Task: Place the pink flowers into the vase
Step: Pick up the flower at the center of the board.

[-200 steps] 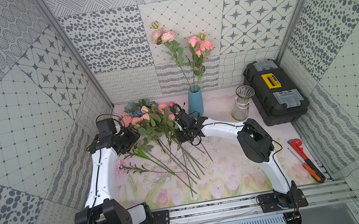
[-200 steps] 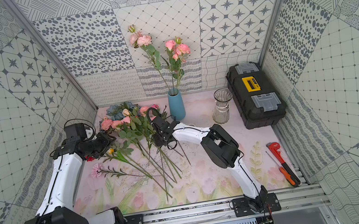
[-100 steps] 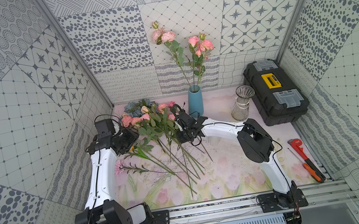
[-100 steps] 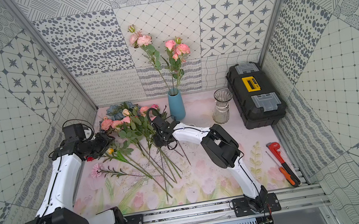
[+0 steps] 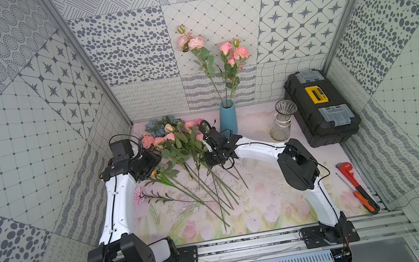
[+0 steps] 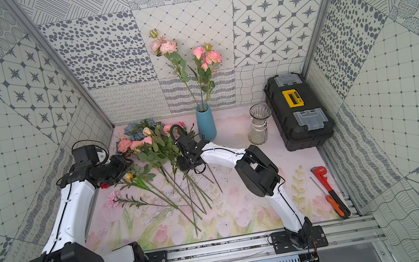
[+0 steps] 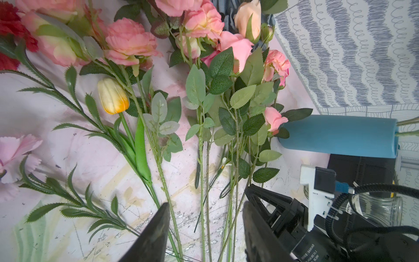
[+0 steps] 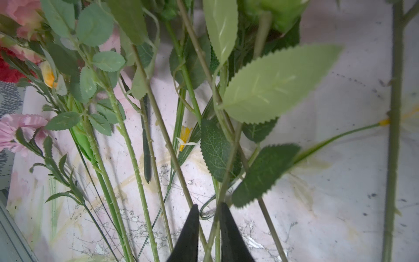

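Note:
A blue vase [image 5: 228, 117] [image 6: 206, 123] stands at the back of the mat with several pink flowers [image 5: 232, 51] upright in it. More pink flowers [image 5: 158, 139] [image 7: 129, 40] lie in a mixed heap left of the vase, stems pointing forward. My right gripper [image 5: 211, 161] [image 8: 208, 206] reaches into the heap's stems and is slightly open at a thin green rose-leaved stem [image 8: 217, 217]. My left gripper [image 5: 154, 160] [image 7: 206, 204] hovers open at the heap's left side, with several stems on the mat below its gap and nothing held.
A clear glass vase [image 5: 284, 122] and a black toolbox [image 5: 321, 108] stand at the back right. A red pipe wrench [image 5: 347, 169] and an orange-handled tool [image 5: 363, 195] lie along the right edge. A yellow tulip [image 7: 112, 95], red bloom [image 7: 9, 27] and blue-grey flowers [image 5: 154, 124] share the heap.

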{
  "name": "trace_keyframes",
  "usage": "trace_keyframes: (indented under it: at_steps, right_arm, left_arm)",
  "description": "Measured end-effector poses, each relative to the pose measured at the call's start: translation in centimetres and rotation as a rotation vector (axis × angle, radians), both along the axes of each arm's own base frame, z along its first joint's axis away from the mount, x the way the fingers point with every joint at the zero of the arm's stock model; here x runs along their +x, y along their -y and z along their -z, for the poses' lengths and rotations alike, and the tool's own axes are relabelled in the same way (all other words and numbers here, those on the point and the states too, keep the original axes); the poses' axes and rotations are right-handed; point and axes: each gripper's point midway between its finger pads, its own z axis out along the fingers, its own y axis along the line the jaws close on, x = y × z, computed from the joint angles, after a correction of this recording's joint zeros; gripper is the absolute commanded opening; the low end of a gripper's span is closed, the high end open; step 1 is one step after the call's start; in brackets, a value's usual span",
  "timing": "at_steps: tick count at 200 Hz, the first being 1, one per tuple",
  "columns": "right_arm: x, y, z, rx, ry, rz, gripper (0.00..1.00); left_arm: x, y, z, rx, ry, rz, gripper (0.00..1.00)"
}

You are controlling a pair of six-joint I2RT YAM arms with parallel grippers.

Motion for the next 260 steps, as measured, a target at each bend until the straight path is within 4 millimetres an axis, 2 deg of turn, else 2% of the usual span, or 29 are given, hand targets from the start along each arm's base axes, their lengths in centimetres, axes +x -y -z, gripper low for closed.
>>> trace_keyframes:
  at_steps: [48, 97, 176, 199, 260]
  right_arm:
    - [-0.2, 0.1, 1.3, -0.023, -0.024, -0.002, 0.23]
    - [-0.2, 0.2, 1.3, -0.027, -0.028, -0.002, 0.25]
    - [-0.6, 0.7, 2.2, -0.041, -0.046, 0.017, 0.25]
    - [-0.7, 0.8, 2.5, -0.043, -0.050, 0.022, 0.24]
    - [-0.7, 0.7, 2.7, -0.036, -0.056, 0.033, 0.08]
  left_arm:
    - [0.0, -0.1, 0.0, -0.008, 0.001, -0.002, 0.52]
    - [0.0, -0.1, 0.0, -0.018, 0.004, -0.002, 0.52]
    - [0.0, -0.1, -0.1, -0.030, 0.008, 0.000, 0.52]
    - [0.0, 0.0, -0.1, -0.033, 0.008, 0.001, 0.52]
    - [0.0, -0.1, -0.1, -0.034, 0.008, -0.002, 0.52]
